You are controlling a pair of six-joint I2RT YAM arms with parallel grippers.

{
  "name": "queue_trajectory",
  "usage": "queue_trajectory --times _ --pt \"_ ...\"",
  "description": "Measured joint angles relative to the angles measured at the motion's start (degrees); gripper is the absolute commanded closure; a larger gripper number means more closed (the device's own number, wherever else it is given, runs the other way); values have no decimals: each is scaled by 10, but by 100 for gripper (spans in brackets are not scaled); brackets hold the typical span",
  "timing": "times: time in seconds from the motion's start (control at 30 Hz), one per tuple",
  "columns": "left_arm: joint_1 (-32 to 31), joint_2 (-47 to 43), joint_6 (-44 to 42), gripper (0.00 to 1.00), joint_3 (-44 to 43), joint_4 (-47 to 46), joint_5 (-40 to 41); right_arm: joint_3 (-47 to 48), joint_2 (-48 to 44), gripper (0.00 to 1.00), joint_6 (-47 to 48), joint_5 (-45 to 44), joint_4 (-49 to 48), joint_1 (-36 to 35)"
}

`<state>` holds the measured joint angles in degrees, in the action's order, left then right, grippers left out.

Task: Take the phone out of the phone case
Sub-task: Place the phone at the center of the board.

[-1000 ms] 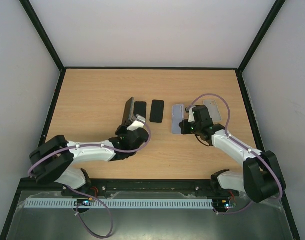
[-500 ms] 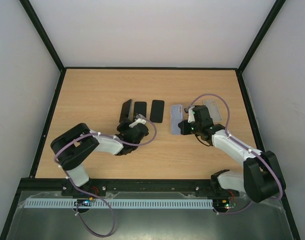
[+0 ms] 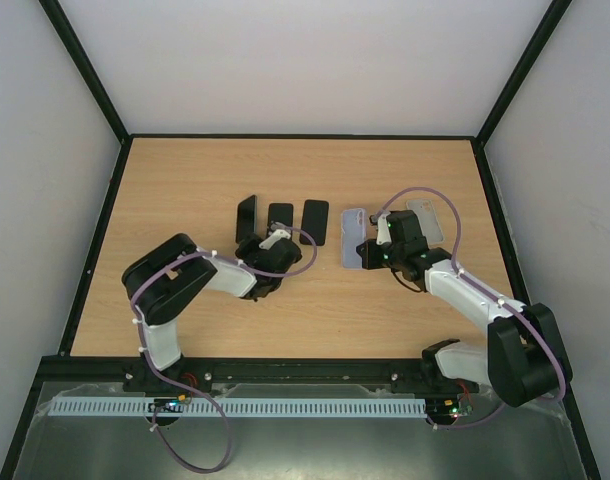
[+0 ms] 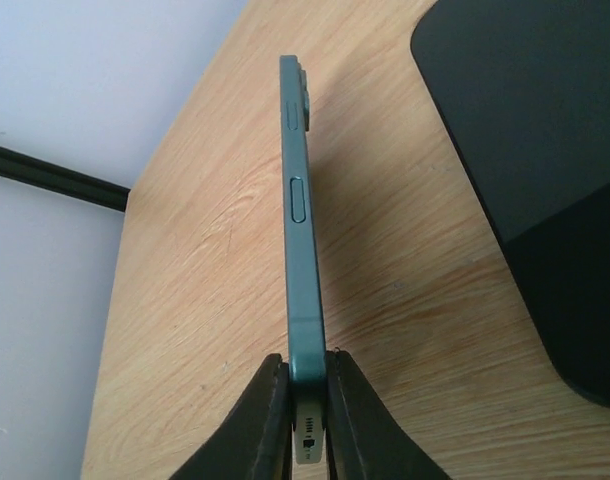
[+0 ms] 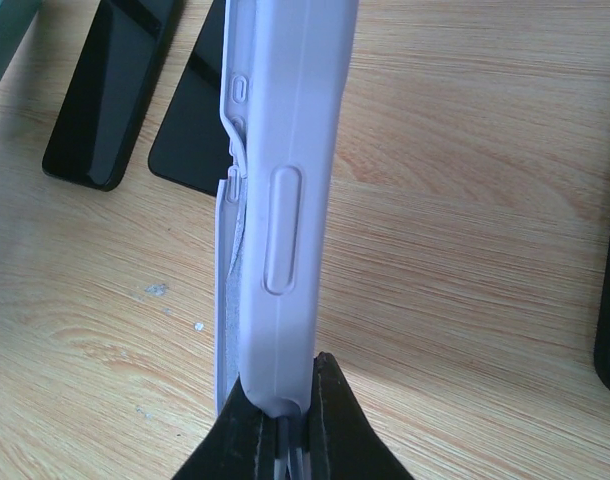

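From above, the phone (image 3: 246, 217) is seen out of its shell, held on its long edge by the left gripper (image 3: 253, 241), just left of a flat black phone (image 3: 280, 215). Bare table (image 3: 185, 180) lies open to its left and far side. The phone case (image 3: 354, 232) is pinched by the right gripper (image 3: 364, 257).

At the left wrist, the jaws are closed on the phone's (image 4: 298, 230) near end.

At the right wrist, the case's (image 5: 290, 180) near end is clamped edge-up, with bare wood to its right.

From above, I see my left end effector (image 3: 251, 240) holding the phone (image 3: 246, 215) by its near end, tilted, just beside a flat black phone (image 3: 280, 218) on the tabletop (image 3: 185, 180). My right end effector (image 3: 369, 252) grips the lavender phone case (image 3: 354, 235), apart from the phone.
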<state>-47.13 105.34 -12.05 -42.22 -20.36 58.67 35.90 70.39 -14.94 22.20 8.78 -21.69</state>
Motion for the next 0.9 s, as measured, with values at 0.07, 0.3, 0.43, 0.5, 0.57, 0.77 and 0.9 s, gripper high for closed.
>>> queue_trajectory --times 0.07,0.3,0.43,0.5,0.57,0.77,0.9 --pt "3 7 7 82 -2 7 3 0 0 98 0 0 0 0" --pt "11 9 36 54 -13 44 2 0 0 98 0 -1 0 0" --pt "12 7 82 41 -45 97 -4 0 0 88 -3 -22 -1 0" --pt "12 -1 101 38 -55 123 -13 0 -1 92 -4 -45 -1 1" --pt "12 -17 121 37 -58 149 -24 2 -3 98 3 -63 0 3" --pt "7 -126 183 35 -49 217 -60 88 17 98 64 -35 54 9" --pt "-3 -236 229 34 -31 248 -96 150 65 98 88 -3 72 20"
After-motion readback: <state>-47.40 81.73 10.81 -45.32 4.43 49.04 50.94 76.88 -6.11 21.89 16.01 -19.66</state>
